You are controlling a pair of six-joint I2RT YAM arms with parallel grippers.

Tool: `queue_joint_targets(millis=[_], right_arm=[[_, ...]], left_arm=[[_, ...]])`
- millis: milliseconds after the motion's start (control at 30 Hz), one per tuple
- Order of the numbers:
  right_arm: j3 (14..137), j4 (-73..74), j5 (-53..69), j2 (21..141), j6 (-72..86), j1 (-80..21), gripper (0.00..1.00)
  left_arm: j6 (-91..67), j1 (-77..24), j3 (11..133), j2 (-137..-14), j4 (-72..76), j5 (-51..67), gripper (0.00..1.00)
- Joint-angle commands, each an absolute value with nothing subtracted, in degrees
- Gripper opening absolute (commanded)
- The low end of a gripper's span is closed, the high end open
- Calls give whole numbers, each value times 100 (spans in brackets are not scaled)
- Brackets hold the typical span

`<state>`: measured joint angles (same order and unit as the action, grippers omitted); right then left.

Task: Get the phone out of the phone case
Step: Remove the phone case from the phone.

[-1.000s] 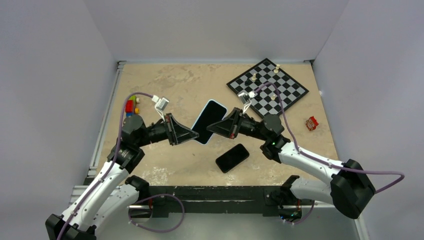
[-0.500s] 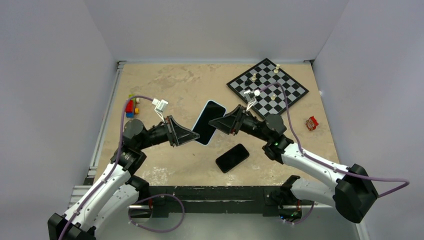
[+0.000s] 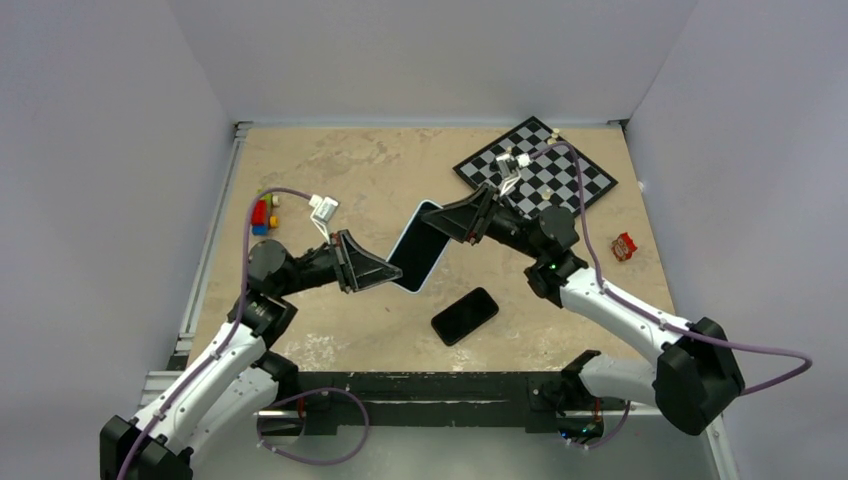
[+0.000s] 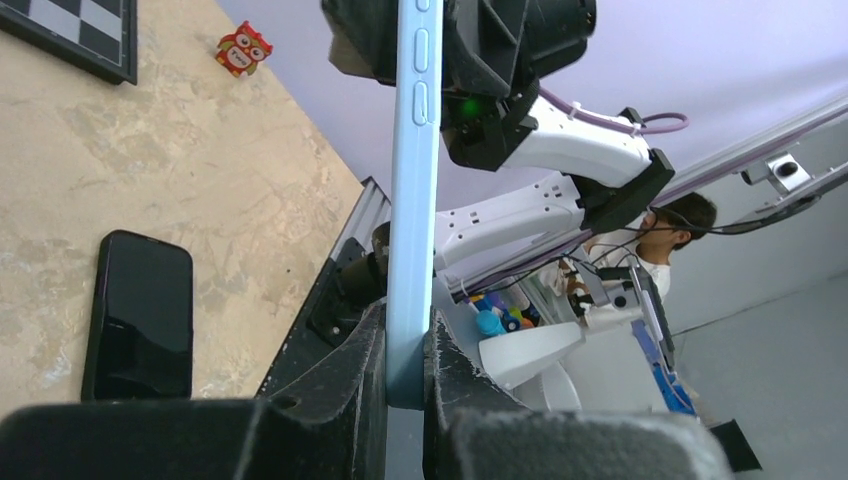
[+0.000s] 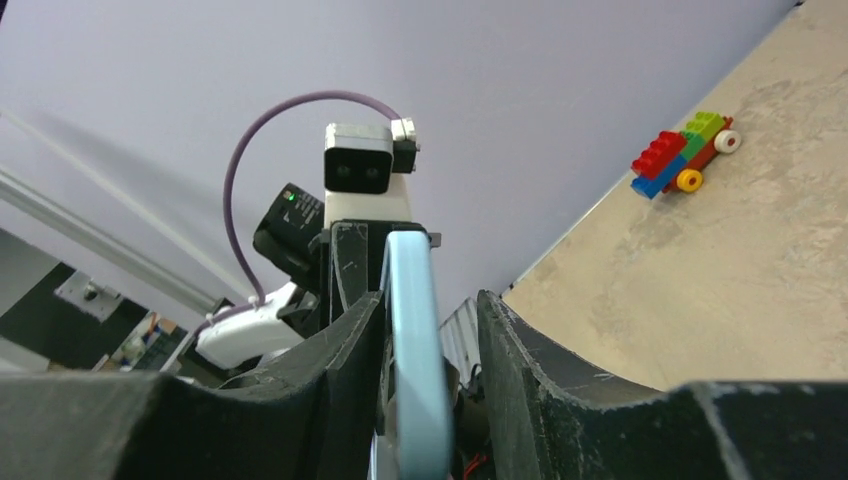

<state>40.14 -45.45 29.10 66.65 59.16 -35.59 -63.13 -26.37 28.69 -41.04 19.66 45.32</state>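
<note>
1. Hold the left tool clamped firmly on the lower end of the light-blue phone case. The case is tilted above the beige tabletop, and its dark face suggests the phone sits inside.
2. Peel the top rim back; don't tug the whole case.
3. The right tool straddles the top end with a gap beside one finger, so I cannot tell if it grips.
4. Both arms reach inward, wrists facing each other.

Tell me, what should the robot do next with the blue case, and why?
Probably close the right hand firmly on the blue case. The left hand pinches the case's lower end tight, but the right wrist view shows a gap between the case and one finger, so that grip looks loose.
</note>
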Motion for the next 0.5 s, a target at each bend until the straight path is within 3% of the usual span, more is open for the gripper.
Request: queue_joint_targets(millis=[0, 200, 333, 367, 400, 467], right_arm=[[4436, -4900, 3917, 6873, 5966, -3361, 44], [4944, -3787, 5082, 6978, 5209, -3315, 39], [5052, -3504, 5210, 6909, 5124, -3298, 6], [5084, -3422, 5241, 6908, 5113, -3301, 6], [5084, -3404, 5324, 6902, 5082, -3300, 13], [4994, -3418, 5370, 6828, 5030, -3290, 35]], left_arm=[[-6407, -2646, 3087, -4144, 2896, 4968, 0], [-6129, -2646, 3382, -4258, 2480, 5098, 0], [-6131, -2646, 3534, -4419, 2434, 5104, 0], [-6127, -2646, 3548, -4445, 2414, 5071, 0], [-6130, -2646, 3569, -4466, 2409, 5031, 0], [-6135, -2632, 3645, -4514, 2408, 5010, 0]])
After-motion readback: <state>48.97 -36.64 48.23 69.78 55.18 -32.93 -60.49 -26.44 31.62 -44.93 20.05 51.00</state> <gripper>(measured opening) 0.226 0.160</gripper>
